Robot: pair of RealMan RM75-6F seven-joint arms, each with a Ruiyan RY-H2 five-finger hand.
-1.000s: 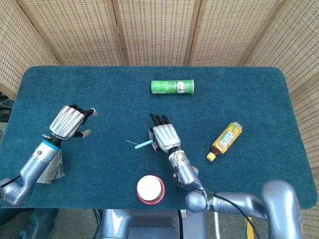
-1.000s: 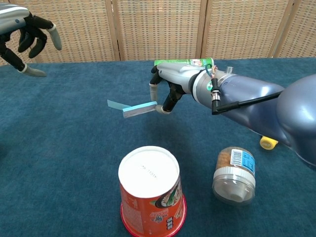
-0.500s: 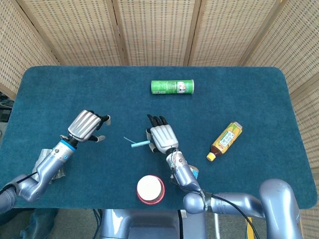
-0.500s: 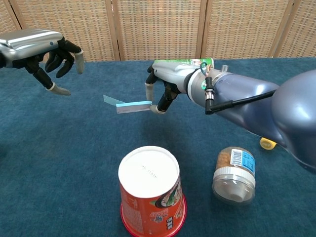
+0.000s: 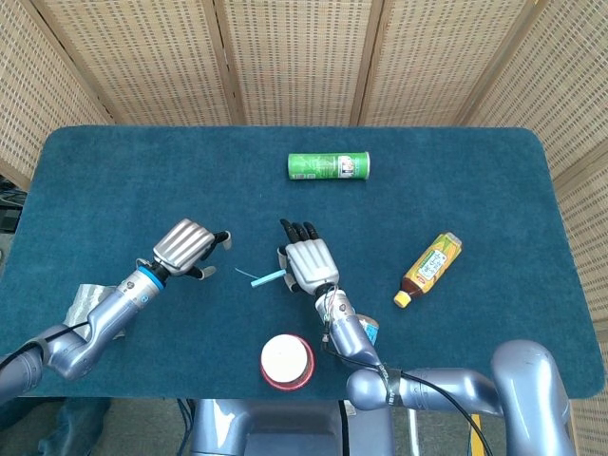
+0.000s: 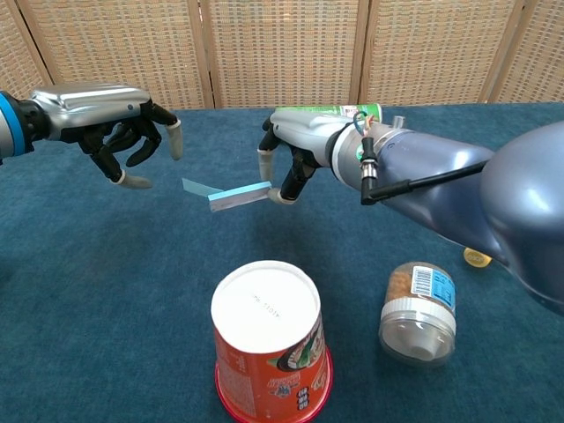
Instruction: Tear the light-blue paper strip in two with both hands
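Note:
The light-blue paper strip hangs above the blue cloth near the table's middle. My right hand pinches its right end between thumb and a finger. My left hand hovers just left of the strip's free end, fingers curled but apart, holding nothing. A small gap separates its fingertips from the paper.
A red cup with a white lid stands at the front. A small jar lies beside it on the right. A green can lies at the back, a yellow bottle to the right. Crumpled wrapper sits under the left forearm.
My left hand has moved right and lowered toward the strip's free end. The right hand has held almost still, with the strip drifting slightly.

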